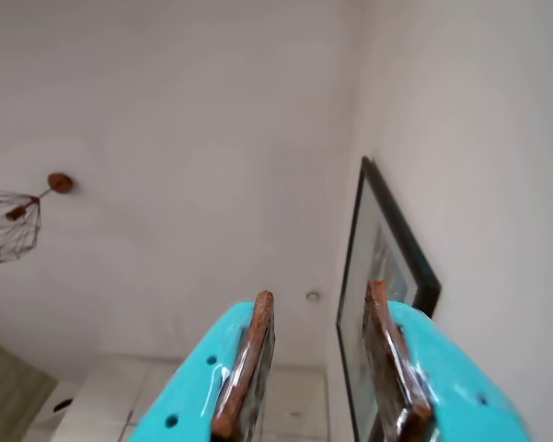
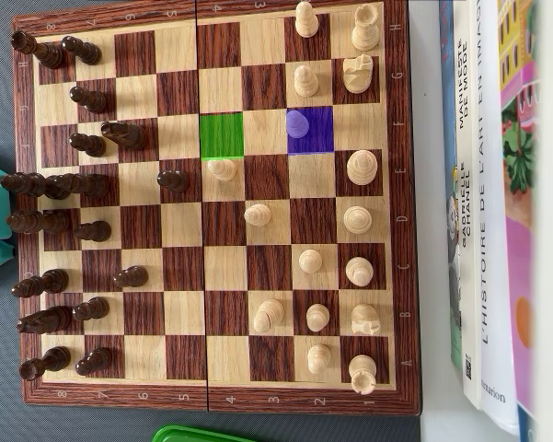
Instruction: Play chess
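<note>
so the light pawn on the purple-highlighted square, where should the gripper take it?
Grip the light wooden pawn on the purple square at the narrow neck under its round head, descending from straight above. It stands upright, and the neighbouring squares to its left, right and below in the overhead view are empty, so the open turquoise gripper has room to straddle it.

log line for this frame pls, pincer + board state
pincer: open, empty, aimed at ceiling | chessboard: untouched | purple square: light pawn | green square: vacant
</note>
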`<state>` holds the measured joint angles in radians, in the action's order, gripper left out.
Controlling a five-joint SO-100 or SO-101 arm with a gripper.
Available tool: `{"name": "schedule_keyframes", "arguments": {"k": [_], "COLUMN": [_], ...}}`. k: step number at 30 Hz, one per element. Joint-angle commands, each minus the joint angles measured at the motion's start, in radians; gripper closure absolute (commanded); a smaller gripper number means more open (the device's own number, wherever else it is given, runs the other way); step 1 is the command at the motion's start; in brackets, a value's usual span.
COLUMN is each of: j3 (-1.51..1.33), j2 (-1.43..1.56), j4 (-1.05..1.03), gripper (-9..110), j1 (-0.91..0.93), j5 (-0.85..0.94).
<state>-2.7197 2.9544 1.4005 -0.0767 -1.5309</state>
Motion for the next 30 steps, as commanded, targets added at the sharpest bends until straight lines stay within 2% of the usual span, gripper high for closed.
{"name": "schedule_keyframes", "arguments": {"k": [1, 11, 30], "j3": [0.086, 0.152, 0.249], "j2": [-0.051, -0.147, -0.207], "j4": [-0.094, -0.336, -1.115], "gripper": [86, 86, 86], "j1": [0.006, -0.006, -0.006], "j5": [0.005, 0.005, 0.005]}}
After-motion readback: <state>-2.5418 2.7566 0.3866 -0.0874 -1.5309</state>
